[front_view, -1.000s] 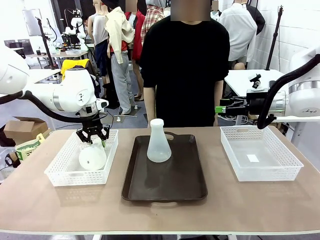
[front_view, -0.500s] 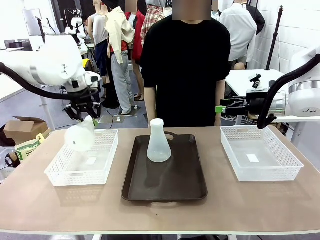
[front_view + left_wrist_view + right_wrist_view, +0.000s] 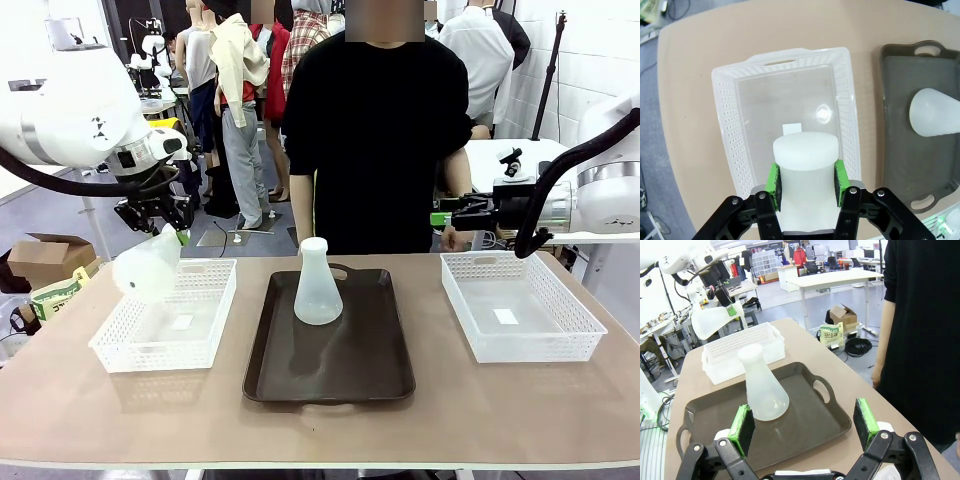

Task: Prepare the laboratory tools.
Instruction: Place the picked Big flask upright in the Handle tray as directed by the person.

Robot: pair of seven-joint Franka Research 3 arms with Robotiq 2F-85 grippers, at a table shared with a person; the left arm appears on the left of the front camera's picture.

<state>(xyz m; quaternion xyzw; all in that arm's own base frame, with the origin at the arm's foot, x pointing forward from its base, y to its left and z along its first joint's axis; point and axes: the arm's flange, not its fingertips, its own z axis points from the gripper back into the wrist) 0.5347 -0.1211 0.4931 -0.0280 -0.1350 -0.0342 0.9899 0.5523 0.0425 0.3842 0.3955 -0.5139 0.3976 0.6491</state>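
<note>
At the left of the table, the left gripper (image 3: 165,222) hangs above the white plastic mesh basket (image 3: 112,347) with its green-padded fingers (image 3: 773,178) clamped on the narrow neck of a translucent white plastic conical flask (image 3: 145,268), which is held clear of the basket and tilted, base down and out toward the left. In the left wrist view the flask's neck sits squarely between the two pads, with the basket, holding only a small white label, directly below. In the middle lies the dark brown rectangular tray (image 3: 375,377), and a second translucent white conical flask (image 3: 317,283) stands upright on its far half, touched by nothing. A person in a black shirt (image 3: 370,120) stands behind the tray at the far side. To the right sits a second white mesh basket (image 3: 578,345), and above its far edge the right gripper (image 3: 436,217) waits level with its fingers wide apart, holding nothing; its wrist view looks across the tray toward the standing flask. The step in hand appears to be carrying the lifted flask from the left basket toward the tray. The next move probably calls for swinging it over a bare part of the tray, righting it so the wide base is flat, and lowering it beside, not against, the standing flask before releasing.
</note>
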